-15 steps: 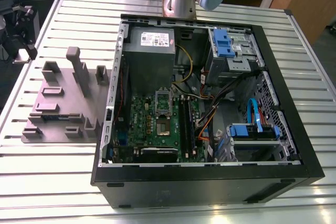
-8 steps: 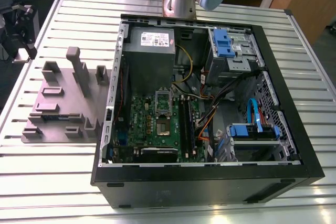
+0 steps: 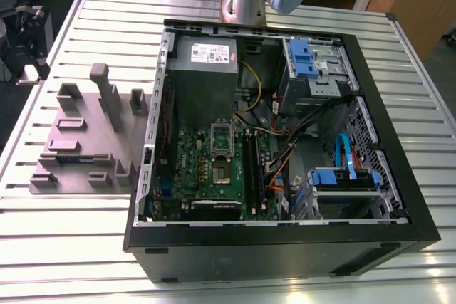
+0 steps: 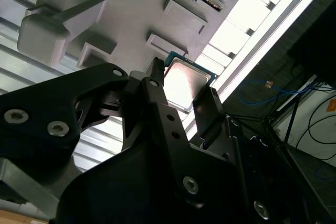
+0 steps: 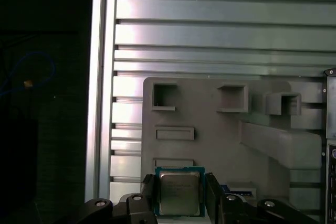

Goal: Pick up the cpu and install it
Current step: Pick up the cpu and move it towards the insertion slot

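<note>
The gripper pinches the cpu by two opposite sides, at the edge of the grey fixture plate, near the tabletop's edge. The pick-up step seems in hand, and it calls for a firm, level hold.

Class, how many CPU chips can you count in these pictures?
1. The cpu is clamped in the tool, beside the grey fixture plate, in both wrist views. Another could be hidden inside the case.

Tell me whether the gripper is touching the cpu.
Yes. In the first wrist view the gripper straddles the cpu closely on two sides; no gap shows.
</note>
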{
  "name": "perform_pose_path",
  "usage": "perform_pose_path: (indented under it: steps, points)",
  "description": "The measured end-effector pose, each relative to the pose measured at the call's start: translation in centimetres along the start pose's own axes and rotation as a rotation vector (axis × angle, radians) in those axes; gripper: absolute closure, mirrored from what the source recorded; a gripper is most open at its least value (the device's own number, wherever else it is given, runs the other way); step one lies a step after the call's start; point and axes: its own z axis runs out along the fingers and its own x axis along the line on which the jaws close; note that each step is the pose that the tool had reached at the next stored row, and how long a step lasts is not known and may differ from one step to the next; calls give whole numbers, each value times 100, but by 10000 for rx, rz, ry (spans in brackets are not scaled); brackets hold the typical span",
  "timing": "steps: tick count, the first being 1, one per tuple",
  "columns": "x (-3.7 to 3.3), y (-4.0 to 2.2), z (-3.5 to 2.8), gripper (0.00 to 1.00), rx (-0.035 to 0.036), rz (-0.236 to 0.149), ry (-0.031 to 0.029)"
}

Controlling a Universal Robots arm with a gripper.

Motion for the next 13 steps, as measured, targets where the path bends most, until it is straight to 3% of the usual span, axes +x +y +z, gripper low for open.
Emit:
perform_pose_path:
  steps: [13]
  points:
    - [1,3,-68,53,0,-1,1]
